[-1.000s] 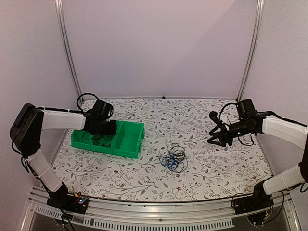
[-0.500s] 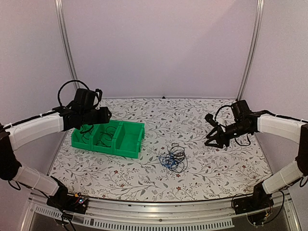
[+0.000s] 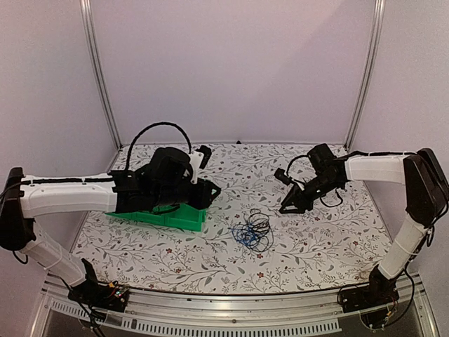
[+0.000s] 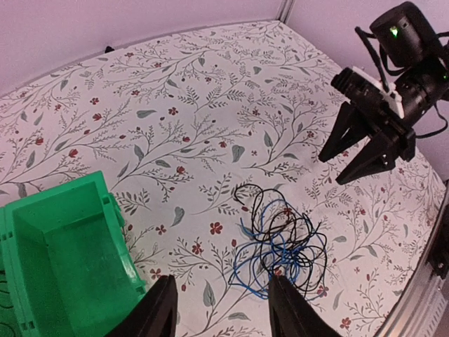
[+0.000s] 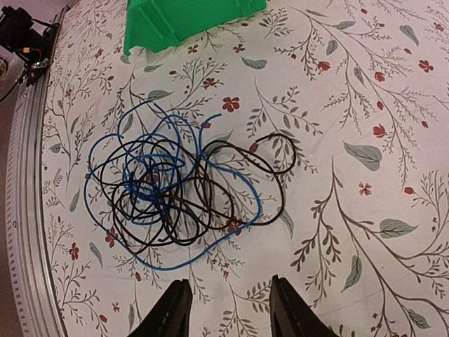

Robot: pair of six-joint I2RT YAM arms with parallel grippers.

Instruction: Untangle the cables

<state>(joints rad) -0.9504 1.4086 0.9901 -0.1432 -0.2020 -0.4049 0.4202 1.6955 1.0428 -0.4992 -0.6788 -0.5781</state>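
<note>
**Cables** point(image 5: 175, 196): a flat snarl of thin blue and black wire lay loose on the flowered table point(image 3: 316, 246). It sat near the middle, a little toward the near edge, and apart from the green bin point(image 4: 63, 239) on my left. Nothing was touching it.

**Handling (my judgement):** very light and limp, with no stiffness to speak of. A pull on one strand would likely have dragged the whole bundle along the surface rather than freed it. Wire this thin and round could slip through a loose pinch. I could not make out the plug ends in any view.

**Where to take hold:** in the right wrist view a wide blue outer loop ran clear of the dense knot. A black loop stuck out on the opposite side. These looked like the best grip points, one per arm, drawn apart. The centre was too crossed over to single out a strand.

**Left gripper** point(image 4: 223, 309): jaws parted with nothing between them, hovering by the bin's right end with the cables just ahead.

**Right gripper** point(image 4: 349, 160): also parted and empty, held above the table on the far-right side of the snarl and angled down toward it.

**Room:** there was bare table all round the cables, widest to the right and toward the far side. The bin's corner crowded the left arm's approach. The aluminium rail point(image 3: 231, 303) bounded the near edge.
</note>
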